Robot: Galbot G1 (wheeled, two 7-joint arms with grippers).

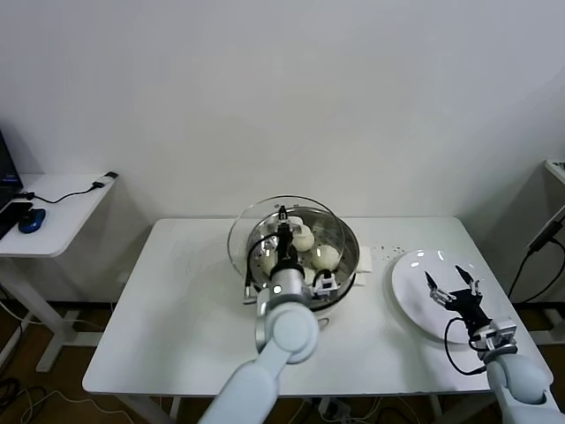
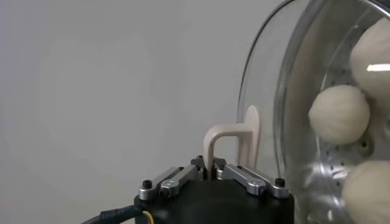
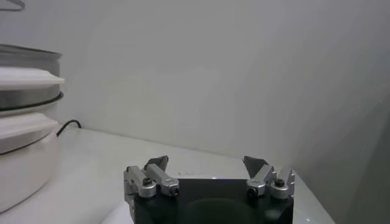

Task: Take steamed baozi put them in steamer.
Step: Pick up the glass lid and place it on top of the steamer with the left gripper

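The steamer [image 1: 350, 237], a shiny steel basket on a white base, stands mid-table. Five cream-white steamed baozi lie inside it [image 1: 327, 256], [image 1: 303, 237], [image 1: 267, 261]. My left gripper [image 1: 283, 237] is shut on the cream handle [image 2: 234, 137] of a round glass lid [image 1: 240, 225], which it holds tilted up over the steamer. Through the lid the left wrist view shows baozi [image 2: 339, 114] on the perforated bottom. The left gripper's [image 2: 209, 168] jaws pinch the handle's leg. My right gripper [image 1: 453, 284] hovers open and empty over a white plate [image 1: 415, 296].
The white table [image 1: 177, 327] has bare room left of and in front of the steamer. A side table [image 1: 53, 212] with a mouse and cables stands far left. In the right wrist view the steamer [image 3: 24, 97] is off to one side of the open right gripper [image 3: 206, 162].
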